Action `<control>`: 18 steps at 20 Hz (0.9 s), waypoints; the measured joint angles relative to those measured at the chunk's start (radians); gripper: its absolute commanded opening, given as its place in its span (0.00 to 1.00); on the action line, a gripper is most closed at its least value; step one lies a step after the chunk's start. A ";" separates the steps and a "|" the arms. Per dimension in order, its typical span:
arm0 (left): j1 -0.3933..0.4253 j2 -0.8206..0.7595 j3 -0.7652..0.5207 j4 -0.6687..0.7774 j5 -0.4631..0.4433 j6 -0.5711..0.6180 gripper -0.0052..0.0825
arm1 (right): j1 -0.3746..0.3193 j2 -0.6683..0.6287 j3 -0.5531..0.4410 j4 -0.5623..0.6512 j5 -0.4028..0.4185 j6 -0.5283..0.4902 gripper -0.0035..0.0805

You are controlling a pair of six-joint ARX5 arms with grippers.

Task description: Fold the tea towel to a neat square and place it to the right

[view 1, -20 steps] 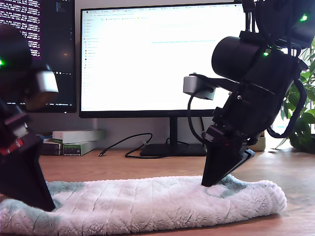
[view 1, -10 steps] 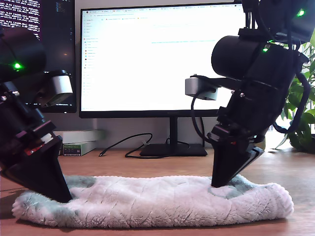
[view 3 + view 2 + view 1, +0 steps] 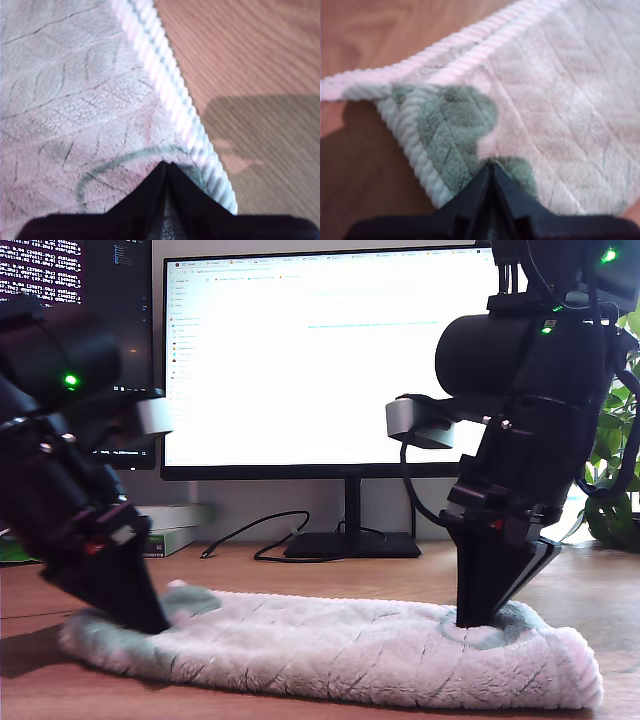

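Observation:
The tea towel (image 3: 330,650) lies folded into a long fluffy off-white strip across the wooden table (image 3: 300,565). My first gripper (image 3: 150,625) is shut on its end at the exterior view's left, where a greenish corner is turned up. The first wrist view shows the closed tips (image 3: 491,167) pinching the towel (image 3: 560,100) beside its ribbed hem. My second gripper (image 3: 475,618) is shut on the towel's end at the exterior view's right, pressing a ring-shaped dent. In the second wrist view its tips (image 3: 167,165) meet on the towel (image 3: 65,75) near the hem.
A large lit monitor (image 3: 320,360) on a stand (image 3: 352,530) is behind the towel, with a dark cable (image 3: 260,535) and stacked boxes (image 3: 165,530) at its foot. A second screen (image 3: 110,300) is at the exterior view's left, a plant (image 3: 615,480) at its right.
Both grippers have moved toward the exterior view's right, dragging the towel with them. Its end at that view's left is now fully in frame, and the arm at the right stands more upright.

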 measured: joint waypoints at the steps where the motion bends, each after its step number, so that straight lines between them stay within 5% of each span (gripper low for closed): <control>1: 0.002 0.014 0.009 0.015 0.002 0.000 0.04 | 0.005 -0.002 0.000 -0.005 0.002 0.001 0.03; 18: 0.014 0.161 0.131 0.114 0.001 0.079 0.04 | 0.110 -0.005 0.004 -0.080 -0.034 0.026 0.03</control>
